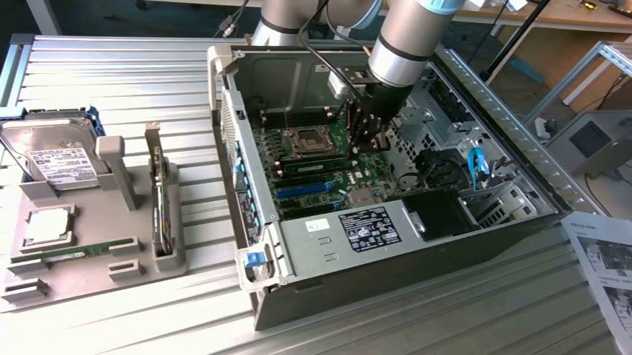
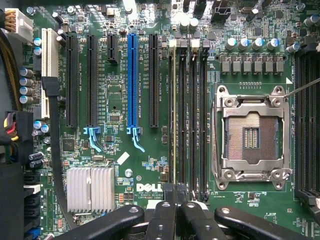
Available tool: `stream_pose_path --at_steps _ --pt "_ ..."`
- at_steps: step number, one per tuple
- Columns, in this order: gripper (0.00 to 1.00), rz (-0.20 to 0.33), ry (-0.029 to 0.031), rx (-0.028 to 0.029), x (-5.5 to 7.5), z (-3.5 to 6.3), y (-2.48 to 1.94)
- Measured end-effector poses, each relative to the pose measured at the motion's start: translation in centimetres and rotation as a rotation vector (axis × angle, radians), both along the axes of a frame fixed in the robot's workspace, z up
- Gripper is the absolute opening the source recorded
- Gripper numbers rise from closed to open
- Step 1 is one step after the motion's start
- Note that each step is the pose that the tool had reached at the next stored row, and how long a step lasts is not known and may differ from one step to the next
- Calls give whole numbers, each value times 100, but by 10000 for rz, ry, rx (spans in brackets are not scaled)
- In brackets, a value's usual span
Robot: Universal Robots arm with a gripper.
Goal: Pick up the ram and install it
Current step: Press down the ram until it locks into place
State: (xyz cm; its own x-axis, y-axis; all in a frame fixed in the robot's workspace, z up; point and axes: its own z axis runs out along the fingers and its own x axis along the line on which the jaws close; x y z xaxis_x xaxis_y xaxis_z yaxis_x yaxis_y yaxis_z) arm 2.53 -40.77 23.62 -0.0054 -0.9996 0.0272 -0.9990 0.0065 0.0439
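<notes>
— What can we read near the claw (image 2: pixel 175 194)?
— Just beside its tips, on the green motherboard (image 2: pixel 115 100), we read the white logo (image 2: pixel 148 187): "DELL". The fine lines under it are too small for us.
— And the white print along the slots (image 2: pixel 132 75) beyond the claw?
— We cannot make it out.
— Farther off?
— The black sticker (image 1: pixel 368 228) on the case (image 1: pixel 326 259), the white label (image 1: pixel 59 164) on the hard drive (image 1: pixel 44 140) well apart from the claw, and the printed sheet (image 1: pixel 604 259) all carry print we cannot read.
</notes>
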Motion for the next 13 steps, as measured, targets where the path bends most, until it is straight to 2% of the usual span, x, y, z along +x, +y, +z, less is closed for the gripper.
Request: stream_pose_path --at_steps 13 --pt "11 0 0 0 0 -29 0"
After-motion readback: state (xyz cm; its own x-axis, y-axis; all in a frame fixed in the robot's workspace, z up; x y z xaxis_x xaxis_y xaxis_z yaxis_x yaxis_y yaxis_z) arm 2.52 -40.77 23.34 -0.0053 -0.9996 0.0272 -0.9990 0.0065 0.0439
